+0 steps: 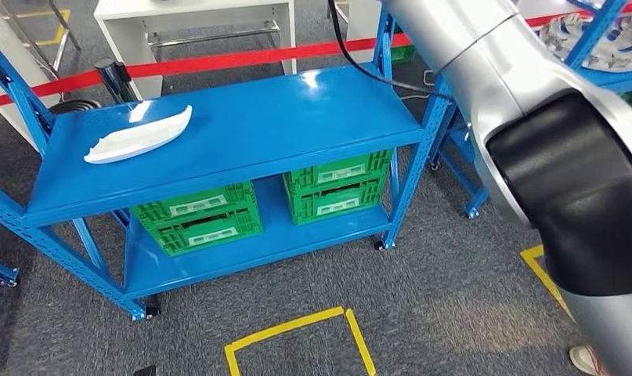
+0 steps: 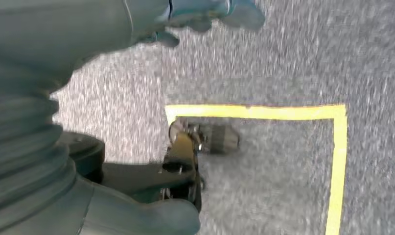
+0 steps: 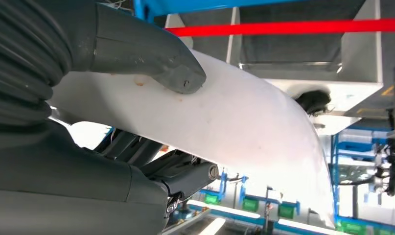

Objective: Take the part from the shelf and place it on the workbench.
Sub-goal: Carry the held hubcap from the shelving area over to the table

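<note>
The blue shelf still carries one white part (image 1: 139, 135). The right hand (image 3: 136, 63) grips another white part (image 3: 224, 122), thumb pressed on it: carrying step, set-down next. The left hand (image 2: 205, 14) hangs, seemingly loose and empty

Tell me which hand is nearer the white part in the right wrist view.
Right. The right hand grips the white part. The left hand hangs over the floor by yellow tape, holding nothing.
</note>
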Controlling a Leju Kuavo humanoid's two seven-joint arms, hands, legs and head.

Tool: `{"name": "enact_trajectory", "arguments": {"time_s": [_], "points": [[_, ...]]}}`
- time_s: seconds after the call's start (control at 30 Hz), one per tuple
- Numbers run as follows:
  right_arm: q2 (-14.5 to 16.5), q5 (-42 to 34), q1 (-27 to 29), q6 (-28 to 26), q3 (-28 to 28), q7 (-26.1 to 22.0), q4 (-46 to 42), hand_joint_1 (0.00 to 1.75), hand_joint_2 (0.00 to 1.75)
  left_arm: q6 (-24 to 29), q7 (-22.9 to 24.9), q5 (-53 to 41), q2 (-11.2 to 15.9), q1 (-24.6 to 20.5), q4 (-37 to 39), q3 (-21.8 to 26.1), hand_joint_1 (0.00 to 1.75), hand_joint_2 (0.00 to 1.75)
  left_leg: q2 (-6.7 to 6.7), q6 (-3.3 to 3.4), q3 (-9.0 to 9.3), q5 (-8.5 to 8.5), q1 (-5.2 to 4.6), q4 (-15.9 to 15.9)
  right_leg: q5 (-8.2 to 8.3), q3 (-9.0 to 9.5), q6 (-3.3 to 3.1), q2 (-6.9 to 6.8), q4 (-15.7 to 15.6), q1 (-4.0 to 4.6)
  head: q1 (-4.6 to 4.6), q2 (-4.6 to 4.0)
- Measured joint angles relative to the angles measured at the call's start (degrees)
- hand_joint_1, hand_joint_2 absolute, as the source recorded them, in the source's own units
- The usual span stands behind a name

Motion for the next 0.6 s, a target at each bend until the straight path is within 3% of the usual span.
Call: {"name": "enact_trajectory", "arguments": {"time_s": [0.03,0.1,0.17,0.2,0.23,0.27,0.33,0.4,0.43,0.47,0.53,0.57,0.6], "points": [[-0.04,0.01,0.01,-0.07,0.02,0.00,0.00,1.75,1.75,-0.02,0.02,-0.02,0.01,0.03,0.01,0.00,0.00,1.75,-0.04,-0.29,-0.38,-0.43,0.04,0.19,0.64,-0.40,-0.42,-0.10,-0.20,-0.11,0.02,0.00],[-0.06,-0.01,0.06,-0.34,0.07,-0.11,0.00,1.75,1.75,-0.06,0.05,-0.09,0.01,0.08,0.03,-0.01,0.00,1.75,-0.12,-0.75,-1.91,-4.55,0.11,3.54,2.29,-1.67,-1.14,-0.30,-0.58,-0.43,-0.24,0.00],[-0.11,-0.03,0.09,-0.60,0.09,-0.25,0.00,1.75,1.75,-0.08,0.09,-0.16,0.03,0.08,0.03,-0.02,0.00,1.75,-0.14,-1.12,-3.83,-10.29,0.16,10.85,3.82,-3.44,-1.42,-0.30,-0.58,-0.45,-0.42,0.00],[-0.14,-0.05,0.13,-0.64,0.09,-0.29,0.00,1.75,1.75,-0.09,0.10,-0.19,0.05,0.08,0.03,-0.03,0.00,1.75,-0.13,-1.26,-4.31,-11.67,0.19,14.38,4.58,-4.40,-1.41,-0.27,-0.55,-0.45,-0.42,0.00],[-0.16,-0.07,0.20,-0.65,0.09,-0.33,0.00,1.75,1.75,-0.10,0.10,-0.20,0.06,0.08,0.03,-0.03,0.00,1.75,-0.13,-1.34,-4.17,-11.75,0.19,16.73,5.33,-5.36,-1.34,-0.25,-0.53,-0.45,-0.42,0.00],[-0.19,-0.08,0.27,-0.68,0.10,-0.36,0.00,1.75,1.75,-0.13,0.10,-0.22,0.07,0.07,0.03,-0.05,0.00,1.75,-0.13,-1.36,-3.15,-10.73,0.19,17.35,6.08,-6.30,-1.22,-0.24,-0.49,-0.45,-0.42,0.00],[-0.31,0.09,0.35,-1.01,0.12,-0.34,-0.02,1.75,1.75,-0.21,0.10,-0.34,0.08,0.03,0.02,-0.16,0.00,1.75,-0.13,-1.23,1.81,-8.69,0.19,12.91,7.46,-7.95,-0.81,-0.25,-0.33,-0.46,-0.42,0.00],[-0.66,0.39,0.34,-1.82,0.13,-0.26,-0.10,1.75,1.75,-0.40,0.07,-0.59,0.07,-0.08,-0.01,-0.38,0.00,1.75,-0.24,-0.72,7.98,-10.13,-0.02,5.03,8.59,-9.06,-0.17,-0.34,-0.06,-0.35,-0.40,0.00],[-0.85,0.49,0.34,-2.27,0.13,-0.22,-0.14,1.75,1.75,-0.49,0.07,-0.71,0.05,-0.14,-0.02,-0.48,0.00,1.75,-0.32,-0.32,9.73,-11.19,-0.16,2.34,9.13,-9.30,0.19,-0.43,-0.03,-0.29,-0.40,0.00],[-1.03,0.53,0.38,-2.60,0.13,-0.19,-0.15,1.75,1.75,-0.56,0.07,-0.78,0.04,-0.16,-0.02,-0.51,0.00,1.75,-0.40,0.17,10.26,-11.59,-0.36,1.07,9.67,-9.42,0.53,-0.52,-0.17,-0.29,-0.40,0.00],[-1.25,0.59,0.67,-2.88,0.14,-0.15,-0.15,1.75,1.75,-0.60,0.13,-0.80,0.02,-0.09,-0.01,-0.51,0.00,1.75,-0.33,1.19,9.65,-10.65,-0.40,0.88,10.22,-9.56,1.20,-0.56,-0.38,-0.48,-0.44,0.00],[-1.42,0.65,0.85,-2.94,0.19,-0.08,-0.15,1.75,1.75,-0.62,0.15,-0.80,0.01,-0.06,0.01,-0.52,0.00,1.75,-0.22,1.63,9.27,-10.00,-0.36,0.81,9.09,-9.92,1.52,-0.52,0.38,-0.58,-0.41,0.00],[-1.62,0.78,0.98,-3.08,0.27,0.05,-0.14,1.75,1.75,-0.63,0.17,-0.80,0.00,-0.07,0.02,-0.52,0.00,1.75,-0.11,2.03,8.69,-9.27,-0.25,0.71,6.84,-10.60,1.80,-0.46,2.26,-0.65,-0.39,0.00]]}}
